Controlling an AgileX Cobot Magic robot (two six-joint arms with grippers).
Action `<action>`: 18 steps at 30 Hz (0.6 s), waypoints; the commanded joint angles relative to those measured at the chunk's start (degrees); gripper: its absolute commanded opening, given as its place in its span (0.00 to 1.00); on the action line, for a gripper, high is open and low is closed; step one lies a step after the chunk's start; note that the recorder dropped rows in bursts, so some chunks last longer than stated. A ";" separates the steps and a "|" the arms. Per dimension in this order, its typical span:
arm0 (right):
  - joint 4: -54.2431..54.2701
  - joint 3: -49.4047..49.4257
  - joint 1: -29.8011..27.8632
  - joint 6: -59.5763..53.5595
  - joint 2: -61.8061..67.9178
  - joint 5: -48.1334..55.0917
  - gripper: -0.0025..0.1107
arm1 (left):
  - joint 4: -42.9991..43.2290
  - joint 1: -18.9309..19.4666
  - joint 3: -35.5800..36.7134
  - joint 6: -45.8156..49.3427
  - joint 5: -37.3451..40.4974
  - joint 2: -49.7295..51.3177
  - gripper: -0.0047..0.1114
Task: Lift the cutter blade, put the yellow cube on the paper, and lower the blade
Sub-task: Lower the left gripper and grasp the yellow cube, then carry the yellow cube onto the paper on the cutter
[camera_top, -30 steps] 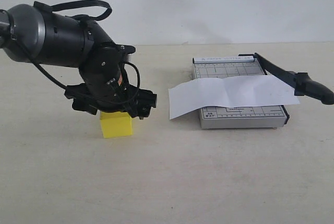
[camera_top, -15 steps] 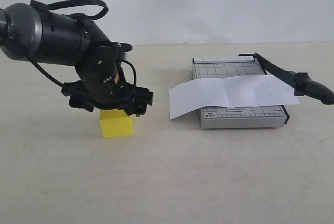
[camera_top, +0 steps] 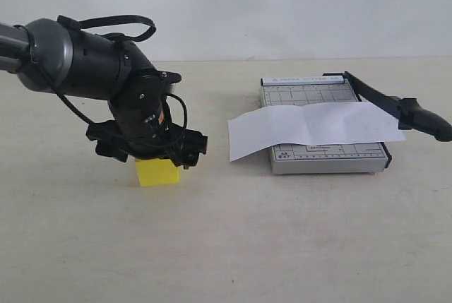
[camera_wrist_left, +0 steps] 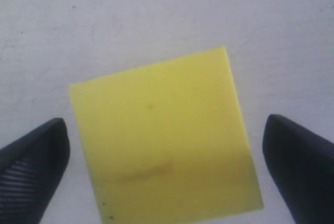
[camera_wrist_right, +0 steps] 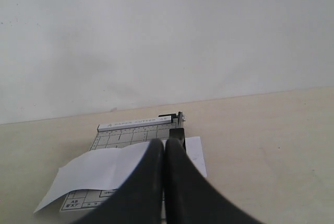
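Observation:
The yellow cube [camera_top: 158,173] rests on the table at the left, its top hidden under my left arm's wrist. My left gripper [camera_wrist_left: 168,165] is open, one fingertip [camera_wrist_left: 37,160] on each side of the cube [camera_wrist_left: 162,135], with small gaps between them and it. At the right, the white paper [camera_top: 311,125] lies across the grey trimmer base [camera_top: 305,94]. The black cutter blade [camera_top: 385,99] slants from its back hinge out past the base's right edge. My right gripper [camera_wrist_right: 165,146] is shut and empty, pointing at the blade [camera_wrist_right: 177,133], with paper [camera_wrist_right: 102,169] to one side of it.
The beige table [camera_top: 233,246] stretches wide in front of the cube and the trimmer. A plain white wall [camera_top: 282,6] stands behind it. The paper's left end overhangs the base toward the cube.
My left arm has sunk lower over the cube and now covers more of its top. The cube, paper and blade have not moved.

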 commanded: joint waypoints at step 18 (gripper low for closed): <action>-0.09 0.14 0.18 -0.27 -0.35 -0.25 0.02 | -11.72 -0.10 -8.51 19.55 1.45 -6.60 0.08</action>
